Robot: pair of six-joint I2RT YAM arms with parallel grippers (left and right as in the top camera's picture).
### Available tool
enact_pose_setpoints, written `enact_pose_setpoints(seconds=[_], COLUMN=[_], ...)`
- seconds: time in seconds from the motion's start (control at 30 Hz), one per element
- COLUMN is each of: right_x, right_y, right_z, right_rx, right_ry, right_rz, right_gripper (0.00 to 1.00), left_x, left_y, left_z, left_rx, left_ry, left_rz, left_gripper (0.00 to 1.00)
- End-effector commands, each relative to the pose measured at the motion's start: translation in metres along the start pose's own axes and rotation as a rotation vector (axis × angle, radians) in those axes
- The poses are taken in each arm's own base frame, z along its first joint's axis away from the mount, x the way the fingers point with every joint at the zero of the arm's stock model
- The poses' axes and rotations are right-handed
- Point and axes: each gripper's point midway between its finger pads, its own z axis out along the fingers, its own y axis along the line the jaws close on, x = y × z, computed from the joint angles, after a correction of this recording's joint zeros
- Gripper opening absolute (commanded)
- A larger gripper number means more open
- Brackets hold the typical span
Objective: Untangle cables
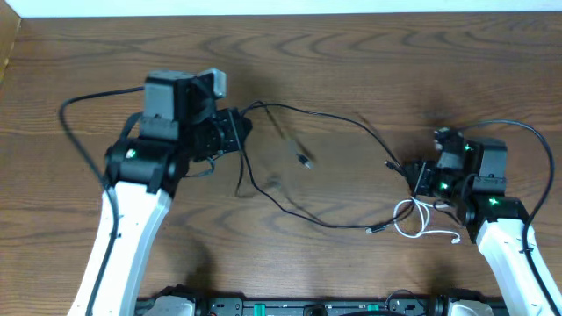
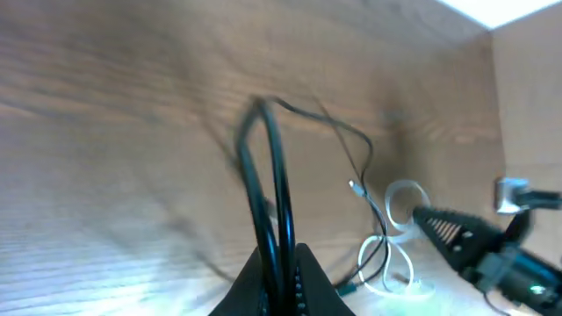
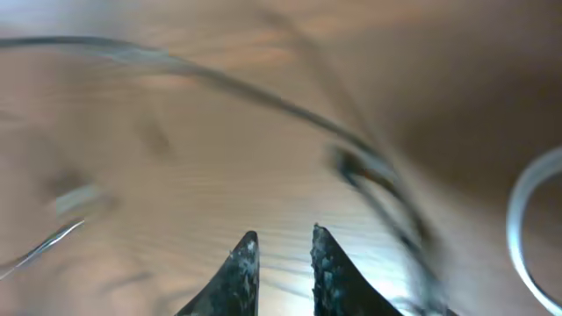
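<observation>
A dark brown table (image 1: 351, 53) with a wavy wood-grain top filled almost the whole overhead view. A thin white strip (image 1: 263, 5) ran along its far edge, too narrow to tell whether it was wall or floor. At the far left corner, a sliver of lighter tan wood (image 1: 7, 39) bordered the table. In the left wrist view, a plain beige panel (image 2: 527, 114) stood at the table's side, below a bright white patch (image 2: 518, 10). Pale glare lay on the grain in both blurred wrist views.

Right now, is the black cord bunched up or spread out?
Spread out. The black cord stretches in long loose curves across the table, from the left gripper toward the right gripper.
</observation>
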Motion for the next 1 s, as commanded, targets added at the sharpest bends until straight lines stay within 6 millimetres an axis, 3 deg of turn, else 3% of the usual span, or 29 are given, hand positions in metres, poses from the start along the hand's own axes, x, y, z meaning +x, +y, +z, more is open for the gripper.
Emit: enact_pose_setpoints(seconds=[0.0, 0.1, 0.17, 0.2, 0.23, 0.33, 0.4, 0.5, 0.77, 0.97], right_x=[0.004, 0.001, 0.002, 0.003, 0.005, 0.017, 0.028, 0.037, 0.027, 0.031], right_y=[0.058, 0.062, 0.057, 0.051, 0.044, 0.012, -0.021, -0.045, -0.028, -0.019], right_z=[-0.011, -0.012, -0.01, -0.009, -0.007, -0.002, -0.003, -0.009, -0.032, -0.067], right_rx=[-0.349, -0.367, -0.336, -0.306, -0.264, -0.082, 0.104, 0.253, 0.266, 0.337], right_ry=[0.03, 0.017, 0.019, 0.022, 0.03, 0.072, 0.099, 0.119, 0.195, 0.308], right_rz=[-0.107, -0.121, -0.112, -0.103, -0.089, -0.026, 0.065, 0.115, 0.087, 0.075], right_gripper=[0.17, 0.23, 0.33, 0.39, 0.43, 0.43, 0.44, 0.47, 0.54, 0.61], left_x=[0.007, 0.018, 0.026, 0.029, 0.033, 0.044, 0.052, 0.064, 0.094, 0.106], left_y=[-0.014, -0.021, -0.026, -0.029, -0.031, -0.037, -0.041, -0.048, -0.068, -0.04], left_z=[0.013, 0.029, 0.037, 0.041, 0.045, 0.052, 0.056, 0.06, 0.07, 0.076], left_rx=[0.046, 0.052, 0.058, 0.061, 0.064, 0.068, 0.071, 0.077, 0.096, -0.101], left_ry=[0.06, 0.114, 0.144, 0.158, 0.172, 0.212, 0.237, 0.269, 0.345, 0.36], left_rz=[0.029, 0.046, 0.062, 0.07, 0.076, 0.093, 0.106, 0.143, 0.216, 0.259], left_gripper=[0.07, 0.08, 0.08, 0.15, 0.3, 0.58, 0.67, 0.69, 0.71, 0.71])
